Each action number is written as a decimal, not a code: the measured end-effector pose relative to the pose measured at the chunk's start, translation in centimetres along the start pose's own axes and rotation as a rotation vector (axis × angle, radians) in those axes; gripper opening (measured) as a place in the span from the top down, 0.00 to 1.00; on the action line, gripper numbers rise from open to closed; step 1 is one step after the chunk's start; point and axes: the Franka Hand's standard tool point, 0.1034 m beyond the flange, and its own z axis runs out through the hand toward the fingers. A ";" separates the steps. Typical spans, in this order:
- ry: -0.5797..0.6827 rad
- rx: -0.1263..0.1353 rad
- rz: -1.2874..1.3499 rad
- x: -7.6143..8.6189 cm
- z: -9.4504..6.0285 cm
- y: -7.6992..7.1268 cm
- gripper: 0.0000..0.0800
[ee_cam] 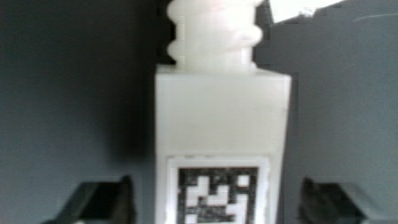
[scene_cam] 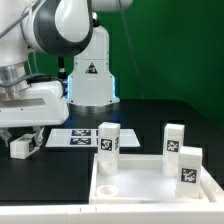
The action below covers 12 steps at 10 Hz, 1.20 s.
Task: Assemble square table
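Black tabletop fills the scene, and low over it at the exterior view's left the gripper (scene_cam: 22,138) stands open, its fingers (ee_cam: 93,198) spread clear of a white leg (ee_cam: 221,120) lying between them, threaded end away from the wrist. Closing off-centre could tip or roll that leg, I judge, and a skewed grip would spoil its later fit in a socket. Just beside lies the marker board (scene_cam: 76,137). Further out the tabletop piece (scene_cam: 150,185) already carries three upright legs (scene_cam: 107,150), which crowd any approach; the robot base (scene_cam: 88,75) stands behind.
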 end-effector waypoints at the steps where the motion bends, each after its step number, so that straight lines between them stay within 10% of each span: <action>1: -0.021 0.008 0.017 0.0 -0.1 -0.3 0.28; 8: -0.605 0.093 0.177 1.7 -1.8 0.1 0.19; 12: -0.677 0.103 0.049 2.2 -1.9 -1.4 0.19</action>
